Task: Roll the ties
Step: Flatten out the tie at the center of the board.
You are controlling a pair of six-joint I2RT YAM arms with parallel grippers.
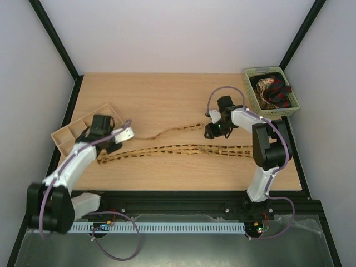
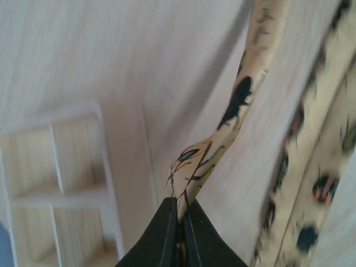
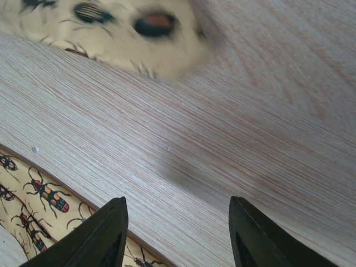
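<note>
Left hand (image 2: 178, 210) pinches the narrow end of the spotted tie (image 2: 236, 105), which lies doubled along the tabletop (image 3: 250, 111), right hand (image 3: 177, 203) hovers wide open and empty between its two runs; judgement: make the first turn tight, edges square.

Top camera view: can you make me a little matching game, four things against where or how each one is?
Things: 1 left gripper; 2 right gripper; 3 green basket; 4 wooden tray.
States: A far right corner of the table; B shut on the tan tie; C open, holding nothing; D at the left edge.
Pairs: 1-B, 2-C, 3-A, 4-D.
</note>
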